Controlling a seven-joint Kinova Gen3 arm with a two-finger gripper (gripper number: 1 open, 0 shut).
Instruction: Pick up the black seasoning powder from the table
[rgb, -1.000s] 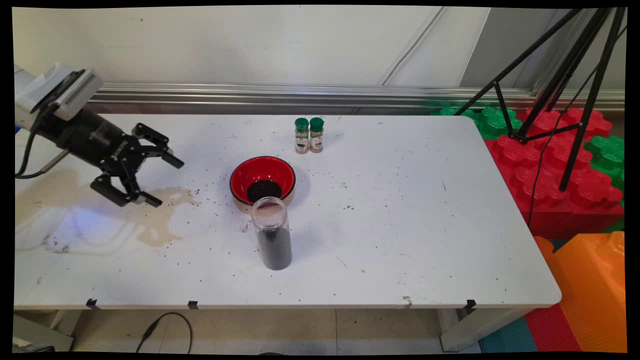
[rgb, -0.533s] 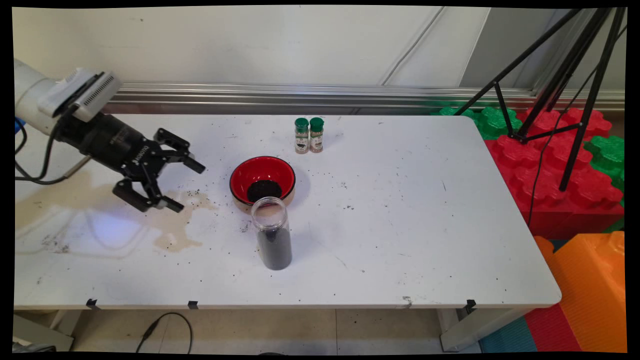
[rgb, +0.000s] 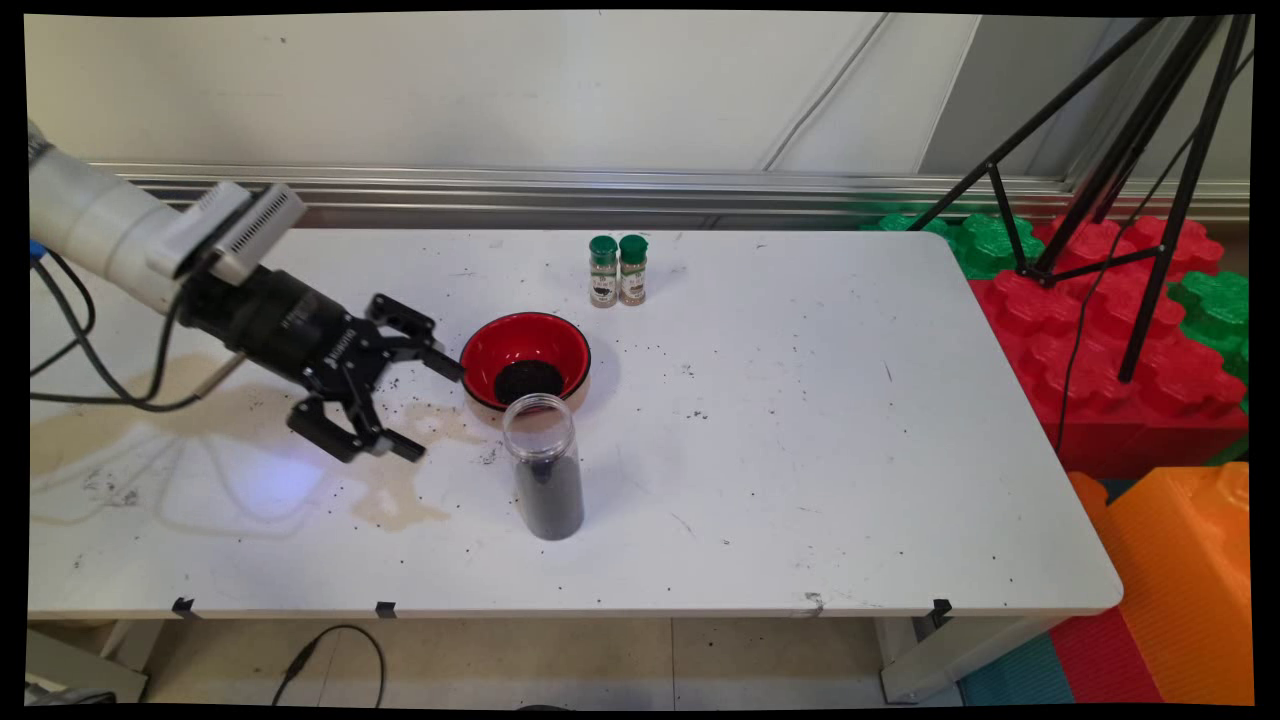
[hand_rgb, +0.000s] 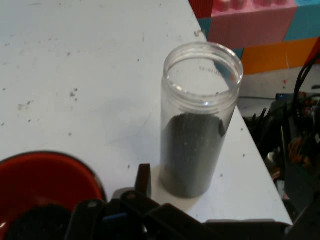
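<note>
In the main view we see the gripper (rgb: 420, 405) low over the white table (rgb: 800, 450), left of centre, with its two fingers spread wide and nothing between them. The upper fingertip sits just beside the left rim of the red bowl (rgb: 525, 352), which holds a dark heap of grains at its bottom. Directly in front of the bowl, toward the near edge, stands an upright clear jar (rgb: 544, 466) with no lid, filled about halfway with the same dark grains; the lower fingertip points toward it but stays apart from it. A tan shadow (rgb: 400, 490) spreads on the tabletop under and beside the gripper, with loose dark specks scattered around it. Two small green-capped spice bottles (rgb: 618, 270) stand side by side, touching or nearly so, behind the bowl near the far edge. A black tripod (rgb: 1130, 180) stands over large red, green and orange foam blocks (rgb: 1100, 330) to the right of the table. In the hand view we look along the black linkage at the jar (hand_rgb: 197, 125), upright near the table's edge, its open mouth toward us, while the bowl (hand_rgb: 45, 185) fills the lower left corner.
</note>
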